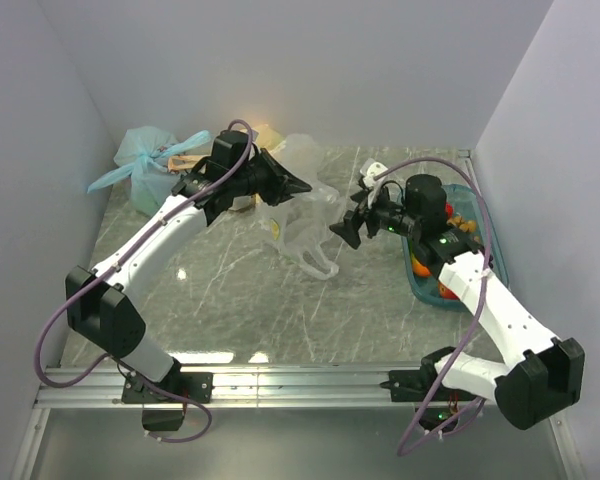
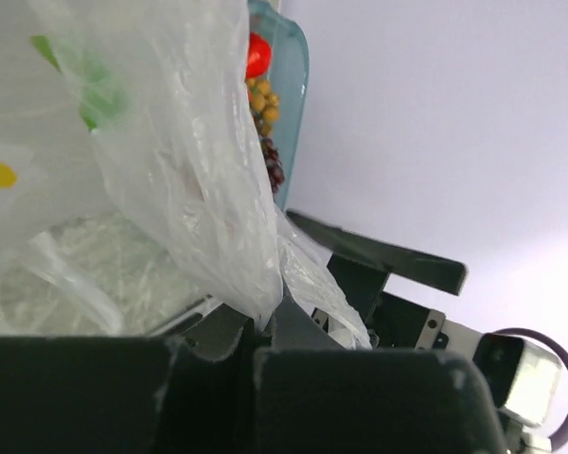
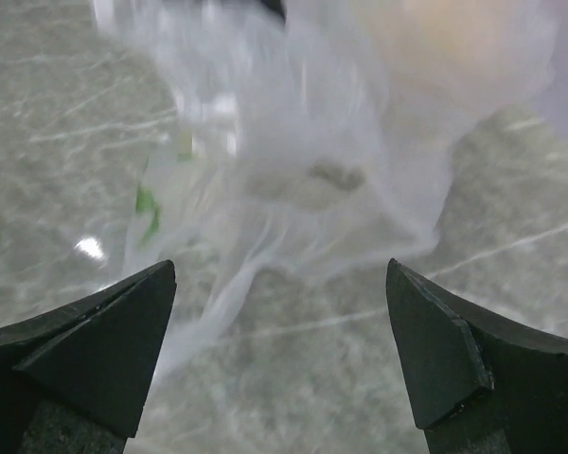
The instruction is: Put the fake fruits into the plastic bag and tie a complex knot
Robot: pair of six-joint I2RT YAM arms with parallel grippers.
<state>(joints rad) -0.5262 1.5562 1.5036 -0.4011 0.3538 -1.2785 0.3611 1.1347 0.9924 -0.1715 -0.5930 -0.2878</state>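
Note:
The clear plastic bag (image 1: pixel 302 222) hangs crumpled over the marble table, lifted at the top. My left gripper (image 1: pixel 300 187) is shut on a fold of its film (image 2: pixel 218 189), pinched between the jaws (image 2: pixel 265 326). My right gripper (image 1: pixel 344 229) stands open just right of the bag. In the right wrist view its fingers (image 3: pixel 280 274) are wide apart, with the blurred bag (image 3: pixel 293 170) ahead and nothing between them. The fake fruits (image 1: pixel 421 268) lie in the blue tray (image 1: pixel 485 235); a red one (image 2: pixel 257 55) and dark grapes (image 2: pixel 273 168) show past the bag. No knot is in view on the clear bag.
A tied light blue bag (image 1: pixel 148 163) sits at the back left corner. An orange-yellow bag (image 1: pixel 267 135) lies behind the left gripper. White walls close in on three sides. The arm bases and a rail (image 1: pixel 300 380) run along the near edge.

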